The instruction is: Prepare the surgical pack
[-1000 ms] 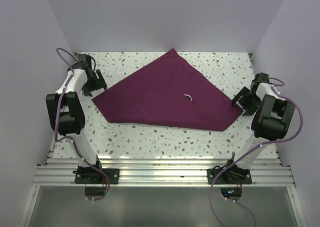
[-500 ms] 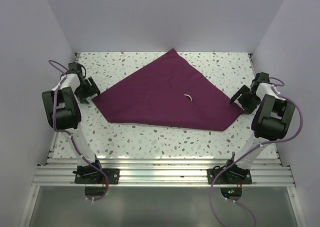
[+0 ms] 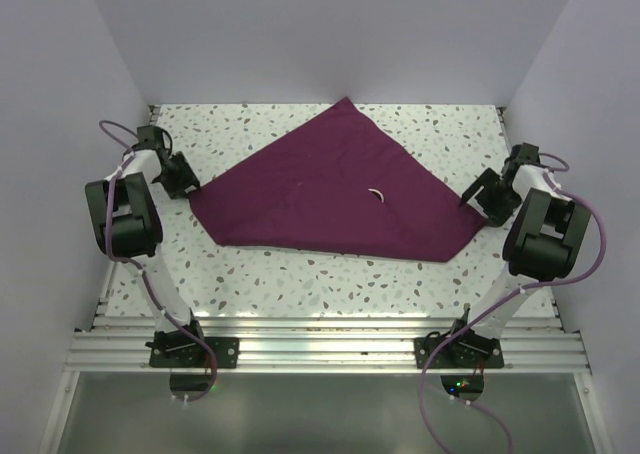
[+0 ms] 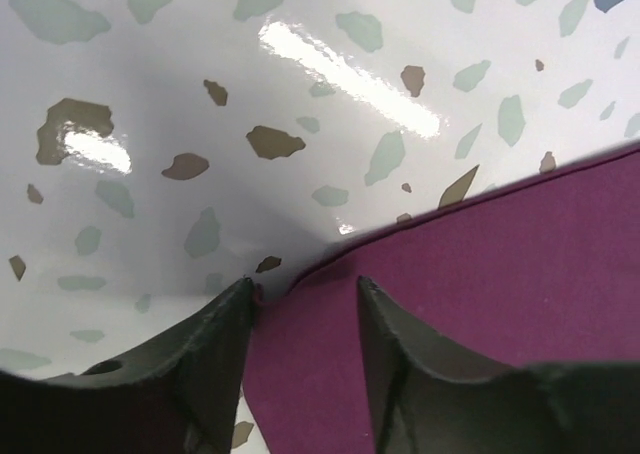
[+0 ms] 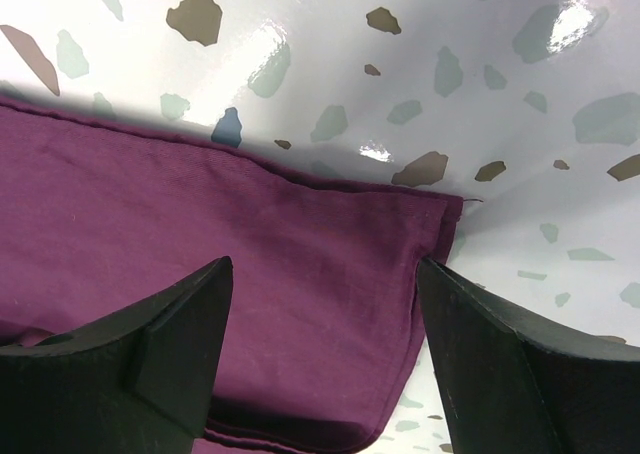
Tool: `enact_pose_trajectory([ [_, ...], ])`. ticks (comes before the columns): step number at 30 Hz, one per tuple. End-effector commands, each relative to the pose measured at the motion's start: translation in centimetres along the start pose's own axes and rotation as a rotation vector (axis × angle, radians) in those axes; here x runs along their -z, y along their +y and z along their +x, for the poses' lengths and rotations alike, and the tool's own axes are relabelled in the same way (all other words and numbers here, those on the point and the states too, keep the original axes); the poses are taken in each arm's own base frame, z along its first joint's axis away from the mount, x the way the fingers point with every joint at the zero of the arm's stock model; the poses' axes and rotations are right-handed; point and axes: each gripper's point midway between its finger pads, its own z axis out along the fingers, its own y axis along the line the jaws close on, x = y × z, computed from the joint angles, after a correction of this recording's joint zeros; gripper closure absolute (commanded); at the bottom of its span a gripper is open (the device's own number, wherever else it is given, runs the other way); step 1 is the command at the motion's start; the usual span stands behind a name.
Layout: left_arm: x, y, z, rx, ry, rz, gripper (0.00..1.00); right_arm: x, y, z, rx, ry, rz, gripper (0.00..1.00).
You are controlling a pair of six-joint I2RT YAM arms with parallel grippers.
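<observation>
Maroon cloth [image 3: 330, 189] lay spread flat, one corner between the parted jaws of the left gripper [image 4: 303, 292], the opposite corner between the wide-open jaws of the right gripper [image 5: 325, 266]; neither pinched it, so folding looked barely begun

Cloth [image 3: 335, 189]: plain dark maroon-purple (one small white curved mark [image 3: 377, 195] near centre). Bench [image 3: 300, 269]: glossy white, terrazzo speckle in grey-green and brown, a few blue flecks. Fingers [image 4: 215, 359]: matte charcoal. Arms [image 3: 165, 289]: white and black; cables [image 3: 601, 236] purple.
</observation>
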Motion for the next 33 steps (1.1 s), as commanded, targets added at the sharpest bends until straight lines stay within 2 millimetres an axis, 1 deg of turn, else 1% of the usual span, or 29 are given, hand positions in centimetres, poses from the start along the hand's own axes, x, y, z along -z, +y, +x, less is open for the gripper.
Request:
enact_pose_trajectory([
  [1,-2.5,0.4,3.1,-0.001,0.098,0.028,0.52,1.1,0.9,-1.3,0.01,-0.05,-0.027,0.22],
  [2,-2.2,0.3,3.0,-0.001,0.095,0.033,0.59,1.1,0.6,-1.2,0.013,-0.044,-0.014,0.22],
  [4,-1.6,-0.1,2.8,-0.009,0.088,0.049,0.65,1.0,0.2,-1.0,0.014,-0.035,0.005,0.22],
  [5,-1.4,-0.3,2.6,-0.01,0.085,0.058,0.71,1.0,0.1,-1.0,0.015,-0.039,0.012,0.22],
  [6,-1.2,-0.6,2.5,-0.014,0.082,0.07,0.75,1.2,0.0,-1.0,0.015,-0.043,0.019,0.22],
  [7,-1.0,-0.9,2.7,-0.02,0.092,0.084,0.81,1.1,-0.2,-0.8,0.016,-0.038,0.025,0.22],
  [8,-0.8,-1.3,2.5,-0.028,0.089,0.091,0.91,1.2,-0.2,-0.9,0.016,-0.043,0.024,0.22],
  [10,-0.6,-1.9,2.8,-0.044,0.103,0.102,1.0,1.3,-0.3,-0.8,0.016,-0.041,0.027,0.22],
  [12,-0.2,-2.7,2.9,-0.05,0.108,0.129,1.0,1.4,-0.3,-1.0,0.016,-0.047,0.032,0.22],
  [14,0.8,-4.2,2.9,-0.062,0.1,0.161,1.0,1.4,-0.3,-1.0,0.013,-0.046,0.035,0.22],
  [15,1.3,-5.4,3.2,-0.069,0.107,0.187,1.0,1.4,-0.4,-1.0,0.009,-0.044,0.044,0.22],
  [17,3.0,-7.5,2.7,-0.082,0.085,0.234,1.0,1.2,-0.7,-0.7,-0.002,-0.028,0.059,0.22],
  [18,3.9,-9.6,3.3,-0.082,0.098,0.285,1.0,1.1,-0.6,-0.5,-0.003,-0.021,0.055,0.22],
  [19,5.3,-11.4,2.8,-0.098,0.073,0.329,1.0,1.0,-0.7,-0.4,-0.005,-0.018,0.056,0.22],
  [20,6.1,-12.8,2.8,-0.113,0.065,0.354,1.0,1.1,-0.7,-0.4,-0.008,-0.018,0.055,0.22],
  [21,7.0,-15.4,3.9,-0.14,0.077,0.392,1.0,1.2,-0.6,-0.3,-0.004,-0.019,0.052,0.22],
  [22,8.4,-17.4,3.4,-0.157,0.053,0.431,1.0,1.3,-0.5,-0.3,0.0,-0.017,0.048,0.23],
  [23,9.1,-18.4,3.3,-0.151,0.047,0.455,1.0,1.3,-0.4,-0.2,0.005,-0.014,0.043,0.24],
  [24,10.5,-21.4,4.6,-0.156,0.062,0.52,1.0,1.4,-0.3,-0.2,0.009,-0.01,0.042,0.26],
  [26,12.1,-24.2,4.6,-0.152,0.03,0.594,1.0,1.7,0.5,0.2,0.029,0.002,0.002,0.33],
  [27,13.3,-26.0,5.3,-0.14,0.037,0.627,1.0,1.5,1.0,0.6,0.037,0.012,-0.028,0.37],
  [28,13.8,-27.1,5.6,-0.141,0.038,0.648,1.0,1.6,2.0,1.3,0.046,0.036,-0.069,0.47],
  [29,14.3,-28.5,6.6,-0.138,0.061,0.666,1.0,1.4,2.2,1.7,0.048,0.049,-0.074,0.53],
  [30,14.8,-29.6,6.7,-0.143,0.064,0.684,1.0,1.1,2.3,2.4,0.051,0.062,-0.075,0.65],
  [31,15.0,-30.3,7.1,-0.146,0.075,0.696,1.0,0.8,3.0,3.1,0.063,0.079,-0.099,0.7],
  [32,15.5,-31.5,8.1,-0.156,0.094,0.715,1.0,0.5,3.3,3.6,0.064,0.093,-0.105,0.75],
  [33,15.8,-32.3,8.3,-0.164,0.096,0.724,1.0,0.1,3.4,4.2,0.057,0.108,-0.106,0.84],
])
